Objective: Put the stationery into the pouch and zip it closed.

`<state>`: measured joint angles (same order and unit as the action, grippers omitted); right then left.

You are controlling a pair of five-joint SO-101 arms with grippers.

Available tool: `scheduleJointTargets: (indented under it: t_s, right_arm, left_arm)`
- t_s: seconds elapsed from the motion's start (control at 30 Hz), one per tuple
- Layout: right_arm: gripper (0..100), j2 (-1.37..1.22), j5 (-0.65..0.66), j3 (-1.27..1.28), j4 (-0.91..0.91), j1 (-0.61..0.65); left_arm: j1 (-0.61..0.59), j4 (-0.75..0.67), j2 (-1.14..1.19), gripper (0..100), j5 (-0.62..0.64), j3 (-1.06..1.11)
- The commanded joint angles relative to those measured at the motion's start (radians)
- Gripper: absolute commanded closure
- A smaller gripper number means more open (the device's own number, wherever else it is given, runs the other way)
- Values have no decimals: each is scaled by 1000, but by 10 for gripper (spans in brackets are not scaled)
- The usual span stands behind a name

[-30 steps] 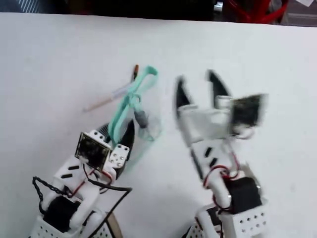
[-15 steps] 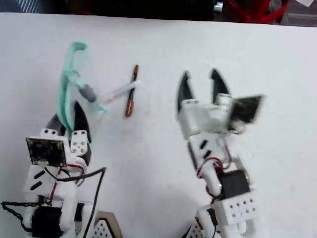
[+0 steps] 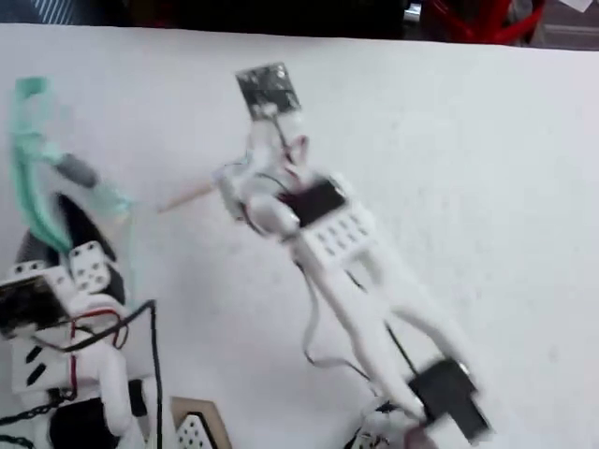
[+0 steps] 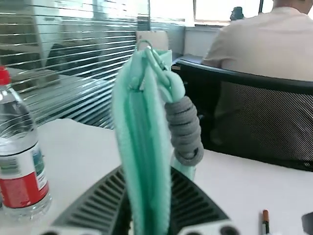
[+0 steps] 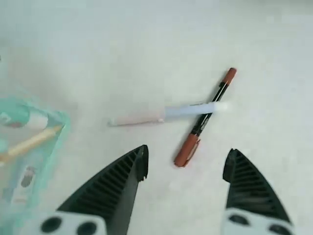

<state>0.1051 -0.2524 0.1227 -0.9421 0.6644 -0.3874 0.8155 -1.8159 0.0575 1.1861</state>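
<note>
Left hand (image 4: 146,171) clamps the limp pouch (image 4: 142,122); right hand (image 5: 187,152) gapes over the light, stiff brown pen (image 5: 195,134), likely best pinched mid-barrel.

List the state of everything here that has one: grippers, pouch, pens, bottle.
pouch: held up on edge, zip open or shut unclear.
pencil: inside the pouch.
brown pen: lying on the table, outside the pouch.
pale pen: lying crossed with the brown pen.
left gripper: shut on the pouch.
right gripper: open, above the brown pen.
water bottle: upright, cap on.
</note>
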Motion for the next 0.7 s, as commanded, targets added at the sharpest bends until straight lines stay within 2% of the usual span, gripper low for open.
scheduleJointTargets:
  t_s: [0.0, 0.3, 0.53, 0.67]
  right_arm:
    - [755, -220, -158, -296, -119, 38]
    - [755, -713, -324, -752, -199, 27]
    - [755, -957, -307, -1085, -288, -24]
    - [755, -993, -170, -1280, -507, 4]
  left_arm:
    - [-105, 2, -13, 976, 94, -66]
    - [-133, 6, -13, 976, 132, -61]
    - [-131, 6, -13, 976, 132, -61]
    - [-130, -2, -13, 976, 132, -49]
